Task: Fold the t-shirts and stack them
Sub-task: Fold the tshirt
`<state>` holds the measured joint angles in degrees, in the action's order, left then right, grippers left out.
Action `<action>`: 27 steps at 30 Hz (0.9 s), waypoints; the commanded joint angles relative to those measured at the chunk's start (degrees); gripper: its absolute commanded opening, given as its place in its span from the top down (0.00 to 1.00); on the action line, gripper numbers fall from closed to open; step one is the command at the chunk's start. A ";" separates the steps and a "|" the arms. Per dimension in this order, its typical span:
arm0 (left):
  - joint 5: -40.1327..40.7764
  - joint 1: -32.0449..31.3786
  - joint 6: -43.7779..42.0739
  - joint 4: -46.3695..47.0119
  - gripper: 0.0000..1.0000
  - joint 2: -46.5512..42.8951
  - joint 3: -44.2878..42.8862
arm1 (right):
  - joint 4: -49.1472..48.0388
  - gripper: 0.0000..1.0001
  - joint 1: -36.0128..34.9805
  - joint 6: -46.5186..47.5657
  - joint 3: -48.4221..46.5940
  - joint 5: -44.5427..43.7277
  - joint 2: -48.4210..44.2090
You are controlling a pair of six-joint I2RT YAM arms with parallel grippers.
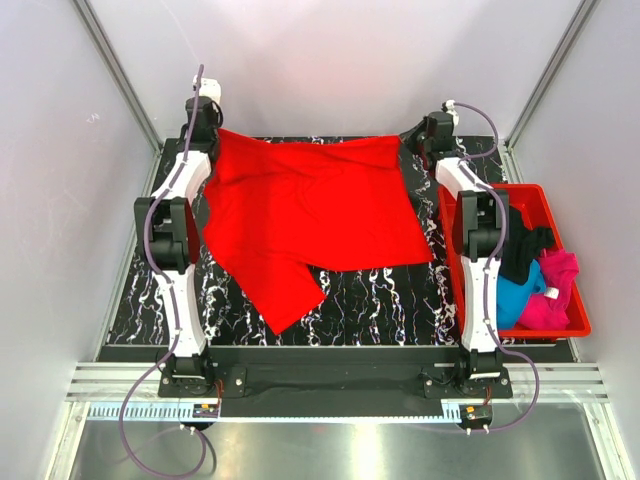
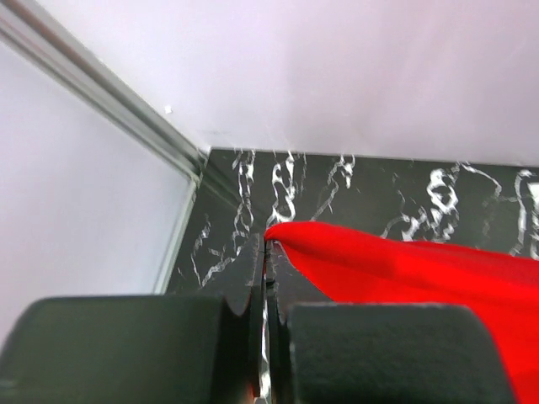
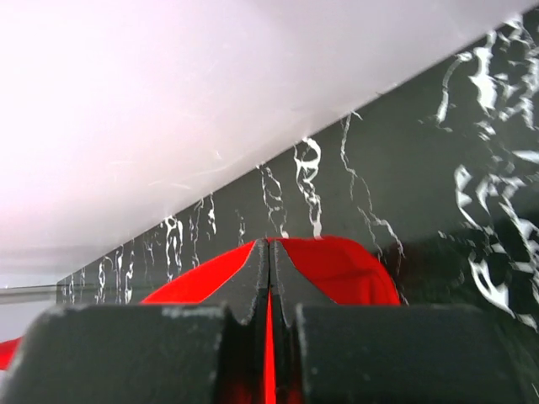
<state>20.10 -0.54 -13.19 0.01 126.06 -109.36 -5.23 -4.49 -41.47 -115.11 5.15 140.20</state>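
Red t-shirt (image 1: 310,215) lies spread across the black marbled surface (image 1: 380,300), with both far corners pinched. The left tool (image 1: 213,132) is clamped on the far-left corner and the right tool (image 1: 425,135) on the far-right one. Each grip seems to take only a sliver of cloth, so an uneven pull could slip one corner free and bunch the creased near sleeve. Count: four tees, the red one out, and a black tee (image 1: 525,250), blue tee (image 1: 515,300) and magenta tee (image 1: 555,290) heaped in the one red bin (image 1: 530,333); two tools.
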 commanded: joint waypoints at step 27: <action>4.42 -2.71 -12.99 24.69 1.00 -1.33 6.17 | -16.57 1.00 1.68 4.38 -15.50 6.45 11.33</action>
<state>23.00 -1.76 -23.00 19.05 131.55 -106.06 -21.32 -3.33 -37.78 -131.11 7.81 151.81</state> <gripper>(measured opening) 0.009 0.010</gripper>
